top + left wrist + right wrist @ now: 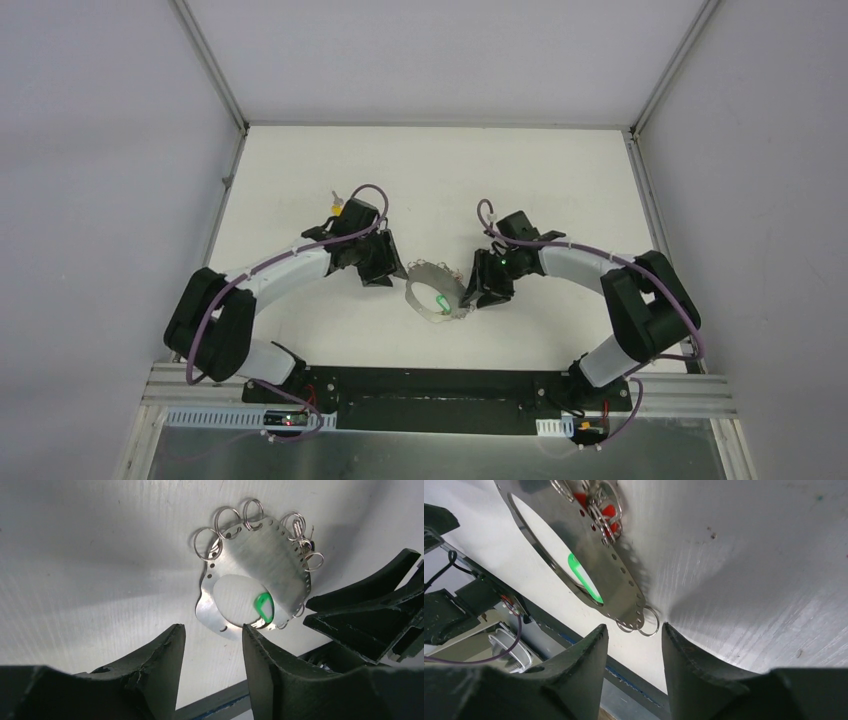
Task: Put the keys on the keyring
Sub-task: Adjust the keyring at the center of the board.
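Diagonally, keyring (265, 555) long axis far-left to near-right, green tag (265, 607) near end.

2 arms, left arm (290, 268) and right arm (575, 262), are wearing white shells between bulky black joint housings. A purple cable (372, 187) is looping along each arm. A small green light (503, 262) is glowing on the right wrist. Matte black fingers (160, 670) are tapering to rough, nicked edges.
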{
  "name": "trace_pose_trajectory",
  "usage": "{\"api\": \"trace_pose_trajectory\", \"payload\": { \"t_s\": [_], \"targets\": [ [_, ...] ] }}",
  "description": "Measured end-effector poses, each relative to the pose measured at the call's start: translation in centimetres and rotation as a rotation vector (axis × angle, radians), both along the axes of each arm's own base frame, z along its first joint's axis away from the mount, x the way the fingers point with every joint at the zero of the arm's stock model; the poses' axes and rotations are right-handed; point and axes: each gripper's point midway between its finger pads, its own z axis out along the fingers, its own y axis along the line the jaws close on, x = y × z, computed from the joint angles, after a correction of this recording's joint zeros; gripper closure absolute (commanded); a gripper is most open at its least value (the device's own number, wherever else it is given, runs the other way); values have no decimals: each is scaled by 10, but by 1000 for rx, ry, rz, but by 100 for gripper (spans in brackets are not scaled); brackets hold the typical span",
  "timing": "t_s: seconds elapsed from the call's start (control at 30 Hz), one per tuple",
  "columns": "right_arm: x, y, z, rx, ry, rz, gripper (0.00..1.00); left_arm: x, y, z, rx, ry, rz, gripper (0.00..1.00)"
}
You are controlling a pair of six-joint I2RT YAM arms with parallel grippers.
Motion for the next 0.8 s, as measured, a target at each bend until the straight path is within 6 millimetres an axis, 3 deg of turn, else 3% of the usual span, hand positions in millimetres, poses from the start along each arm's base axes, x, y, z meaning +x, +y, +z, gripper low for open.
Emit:
{"api": "trace_pose_trajectory", "payload": {
  "t_s": [0.17,0.43,0.6,0.8],
  "targets": [
    [8,3,-2,-5,-5,-13,62,8,-8,-14,25,17,-24,55],
    [22,10,-7,-17,-2,-22,72,0,-16,-41,59,73,-60,62],
    [33,13,0,-17,-32,-21,77,-4,-26,-42,48,67,-92,66],
    [49,5,1,-54,-59,-39,75,-19,-38,-42,53,64,-144,67]
  ]
}}
